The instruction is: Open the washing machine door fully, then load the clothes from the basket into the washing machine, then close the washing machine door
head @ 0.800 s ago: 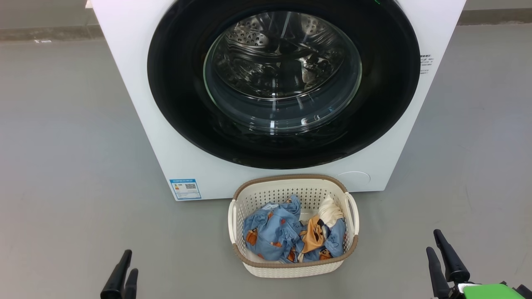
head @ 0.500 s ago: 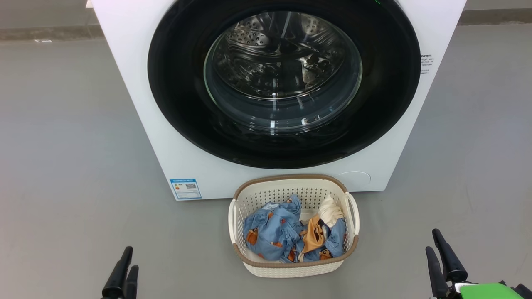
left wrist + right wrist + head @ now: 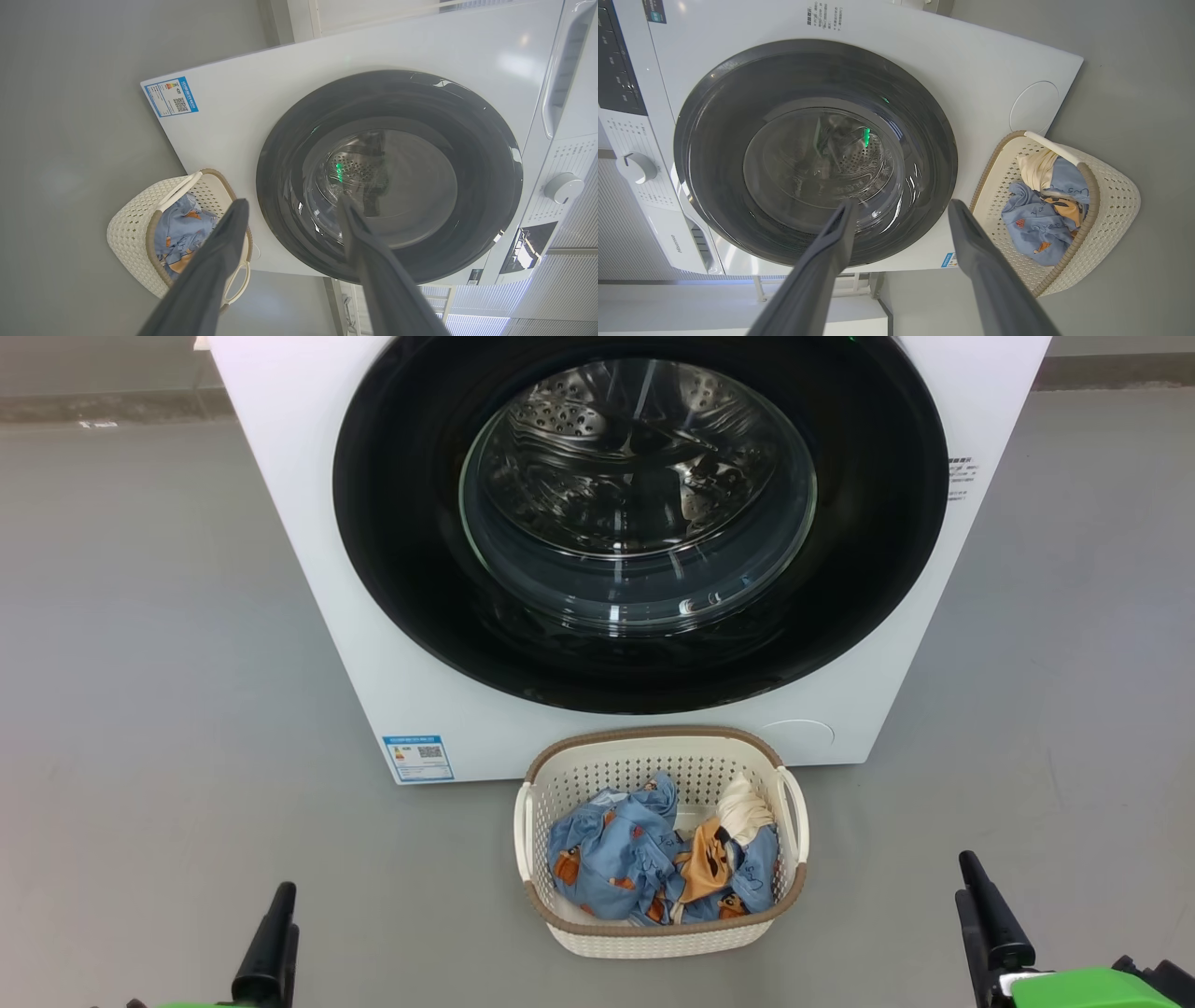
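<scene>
Two grippers sit nearest, at the bottom corners of the head view: the left gripper (image 3: 280, 919) at lower left and the right gripper (image 3: 966, 882) at lower right, dark fingers pointing up over the grey floor (image 3: 140, 709). In the wrist views both pairs of jaws stand spread wide with nothing between them, and neither gripper touches anything.

Between them and a little farther on, the basket (image 3: 653, 943) stands on the floor, close in front of the washing machine's lower edge; whether it touches the machine I cannot tell. The clothes (image 3: 607, 859) lie heaped inside it: light blue fabric with bear prints at the left and middle, an orange-tan piece near the middle, and a cream-white piece toward the right rear corner.

Behind the basket rises the washing machine (image 3: 299, 523), white and boxy. A small blue label (image 3: 417, 758) sits at its lower left corner, and a round white cap (image 3: 795, 737) at its lower right, just beyond the basket's right handle.

Farthest, the washing machine door (image 3: 401, 523) lies shut against the machine's front, its wide black rim ringing a clear glass bowl. Through the glass the perforated steel drum (image 3: 635, 457) shows.
</scene>
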You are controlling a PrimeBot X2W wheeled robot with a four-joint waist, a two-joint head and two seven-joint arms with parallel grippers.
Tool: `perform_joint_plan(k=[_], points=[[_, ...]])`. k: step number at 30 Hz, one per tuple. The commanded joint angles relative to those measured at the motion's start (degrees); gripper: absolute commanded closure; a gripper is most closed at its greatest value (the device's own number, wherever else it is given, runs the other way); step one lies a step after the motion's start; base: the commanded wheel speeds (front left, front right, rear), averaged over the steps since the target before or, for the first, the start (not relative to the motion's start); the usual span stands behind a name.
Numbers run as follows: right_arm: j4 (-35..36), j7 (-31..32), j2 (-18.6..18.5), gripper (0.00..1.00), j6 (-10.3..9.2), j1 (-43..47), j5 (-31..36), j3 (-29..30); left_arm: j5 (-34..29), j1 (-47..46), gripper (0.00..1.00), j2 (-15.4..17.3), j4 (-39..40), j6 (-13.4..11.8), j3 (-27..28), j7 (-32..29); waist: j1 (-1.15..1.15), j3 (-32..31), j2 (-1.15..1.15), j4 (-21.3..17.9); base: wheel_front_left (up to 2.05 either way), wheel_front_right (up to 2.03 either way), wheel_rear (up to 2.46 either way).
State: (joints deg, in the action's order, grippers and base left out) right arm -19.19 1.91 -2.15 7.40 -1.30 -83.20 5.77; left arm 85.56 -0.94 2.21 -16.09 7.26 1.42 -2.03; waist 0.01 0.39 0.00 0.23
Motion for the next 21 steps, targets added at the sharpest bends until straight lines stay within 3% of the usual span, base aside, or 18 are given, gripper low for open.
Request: perform_joint_plan(k=[1,21], points=[[1.2,-0.6,-0.9,0.00,0.02,-2.6,2.0,-1.0,-1.9,-1.5,0.00,1.0,2.0,0.1,0.3,0.7,-0.01,0.0,0.00,0.0,0.00,0.00,0.00],[0.5,-3.8,-1.5,0.00,0.03,-3.5,15.1,-2.9,-13.0,-1.7,0.00,1.6,3.7,0.1,-1.2,3.9,-0.01,0.3,0.00,0.2,0.00,0.00,0.00]])
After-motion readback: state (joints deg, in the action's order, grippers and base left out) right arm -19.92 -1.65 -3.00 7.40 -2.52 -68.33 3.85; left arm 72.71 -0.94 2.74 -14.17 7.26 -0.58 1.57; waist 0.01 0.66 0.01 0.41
